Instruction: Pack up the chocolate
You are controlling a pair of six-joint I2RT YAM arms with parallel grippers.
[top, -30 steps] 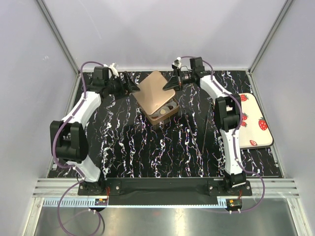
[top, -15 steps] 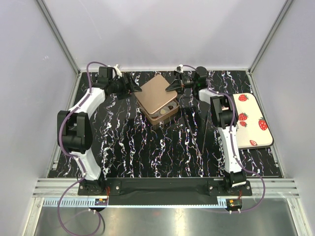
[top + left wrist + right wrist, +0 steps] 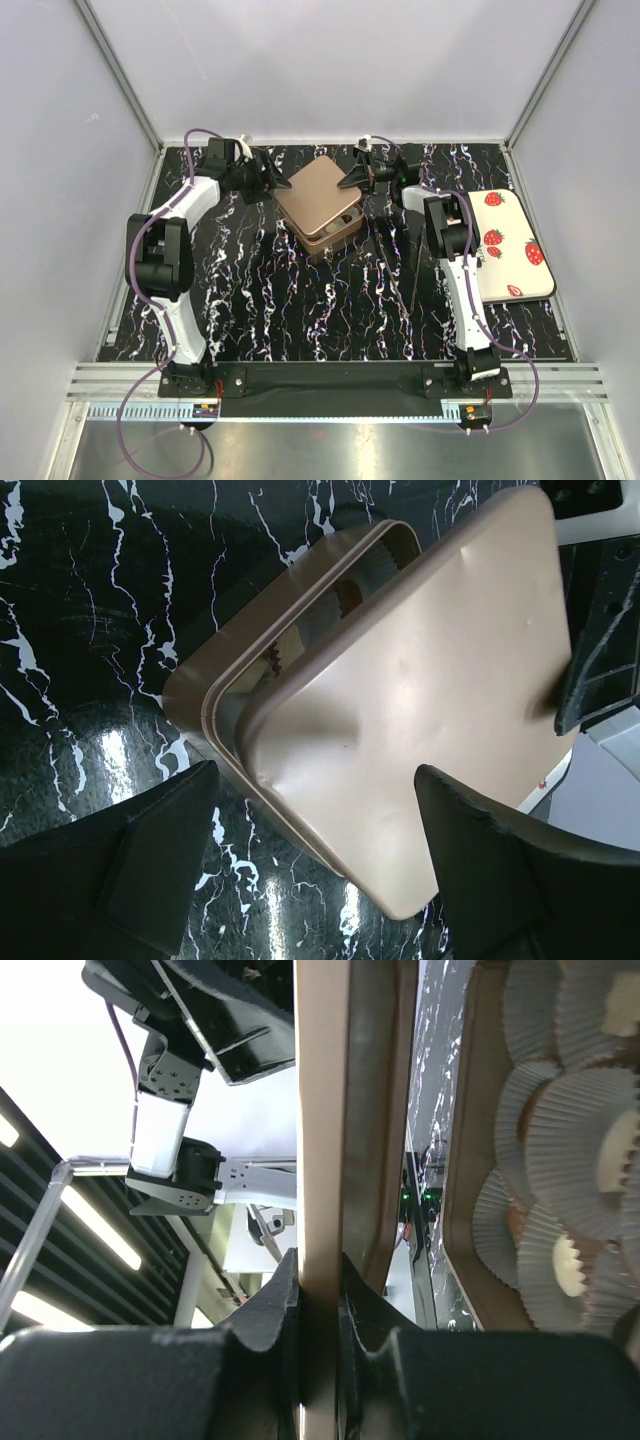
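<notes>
bright overhead light glares off the glossy table (image 3: 110,765)

The top camera sits high behind my bases and looks down on the whole table (image 3: 300,310) from far off. My left wrist camera looks along my left fingers (image 3: 150,870), close on the lid (image 3: 420,690) beyond them. My right wrist camera is nearer, the lid's rim running up from between my right fingers (image 3: 262,1310). All three views share that lid.
</notes>
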